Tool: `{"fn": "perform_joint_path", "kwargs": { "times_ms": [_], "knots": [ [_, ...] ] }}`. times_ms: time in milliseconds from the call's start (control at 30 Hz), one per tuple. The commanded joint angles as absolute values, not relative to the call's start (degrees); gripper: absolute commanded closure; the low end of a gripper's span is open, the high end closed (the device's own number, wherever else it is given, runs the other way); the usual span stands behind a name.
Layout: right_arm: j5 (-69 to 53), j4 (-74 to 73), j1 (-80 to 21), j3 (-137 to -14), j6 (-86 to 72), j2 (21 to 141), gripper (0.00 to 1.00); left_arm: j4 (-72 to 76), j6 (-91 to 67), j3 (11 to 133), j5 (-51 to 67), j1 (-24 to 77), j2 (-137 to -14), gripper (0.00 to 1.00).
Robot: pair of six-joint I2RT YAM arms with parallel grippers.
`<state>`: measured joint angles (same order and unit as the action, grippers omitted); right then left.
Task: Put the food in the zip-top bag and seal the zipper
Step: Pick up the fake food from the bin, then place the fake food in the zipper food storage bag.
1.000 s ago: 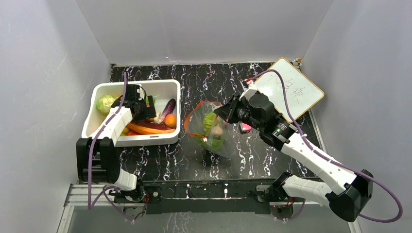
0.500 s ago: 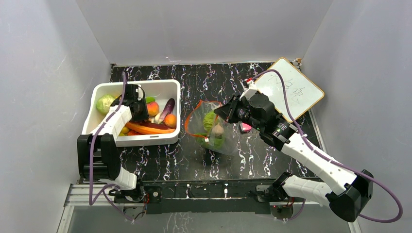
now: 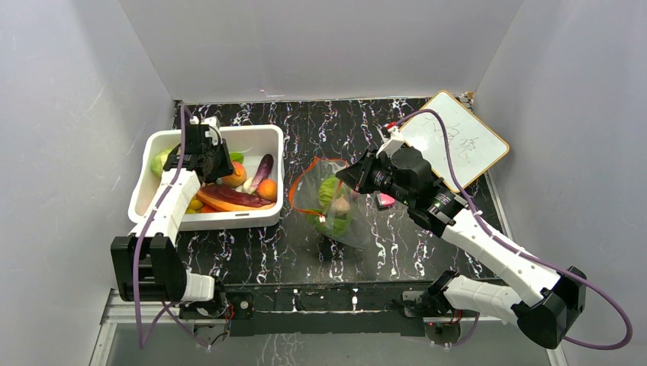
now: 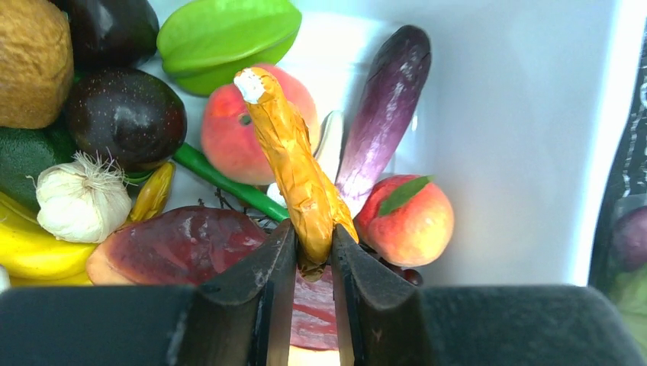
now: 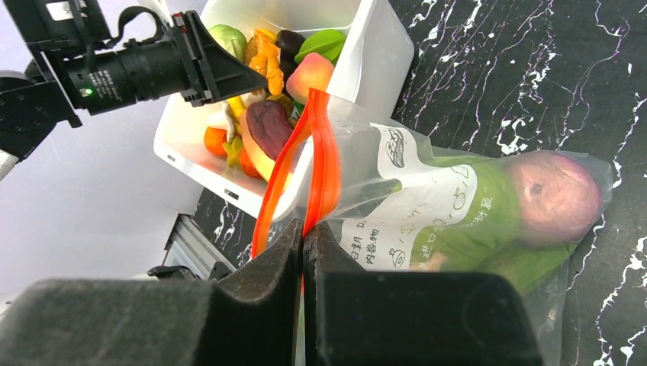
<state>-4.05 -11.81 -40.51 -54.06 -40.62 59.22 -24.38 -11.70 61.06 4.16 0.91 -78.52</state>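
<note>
Top view: the white bin (image 3: 252, 219) is set at 9 o'clock on the black table (image 3: 305, 130), the bag (image 3: 339, 221) near centre, a whiteboard (image 3: 458, 141) at 2 o'clock.

The left gripper (image 4: 313, 248) is seen over the bin, fingers closed down narrow on the thick end of a wrinkled orange stick, prob. a carrot (image 4: 290, 152). It is clamped at its base & points away from the wrist cam toward 12 o'clock, white tip foremost. The end grip is judged useful: the length is left free, so the piece can be fed tip-first into a narrow mouth. More food is left in the bin below: a peach (image 4: 412, 221) at 4 o'clock of the carrot, an eggplant (image 4: 385, 107) at 1 o'clock, garlic (image 4: 80, 198) at 9 o'clock.

The right gripper (image 5: 304, 236) is shut tight, w/ the red-orange zipper (image 5: 320, 152) pinched between its fingers. By that pinch the mouth is held up off the table & gaping, w/ the opening turned toward the bin at 9-10 o'clock, i.e. toward the loaded arm. The bag's body is laid on the table toward 4 o'clock of the mouth and is already part-filled: a green leafy piece (image 5: 496, 221) & a round purplish piece (image 5: 553, 197) at the far end. Bag mouth & bin wall are just beside each other, so the transfer path is kept short.

Step in hand, as judged: the carrot is to be let go over the bin, short of the bag. The zipper is not yet sealed. Loading is judged only partly done, w/ plenty left in the bin.
</note>
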Motion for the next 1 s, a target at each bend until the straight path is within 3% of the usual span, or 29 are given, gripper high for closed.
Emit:
{"fn": "perform_joint_path", "kwargs": {
  "times_ms": [0,467,600,967],
  "knots": [
    [-3.75,-6.12,-40.77,-55.22,-41.64,57.8,1.0,-26.87,-12.86,64.52,7.5,0.99,-75.15,0.8],
    [-0.49,-9.22,-40.76,-58.63,-37.1,58.24,1.0,-29.24,-11.11,65.91,28.48,1.11,-67.16,0.78],
    [-0.79,-9.01,-40.78,-60.68,-37.57,58.83,1.0,-26.65,-12.75,65.61,39.44,1.58,-65.05,0.79],
    [-1.85,-4.36,-40.72,-62.11,-39.6,63.66,1.0,-18.44,-17.39,65.67,52.91,5.89,-60.73,0.78]
  ]
}}
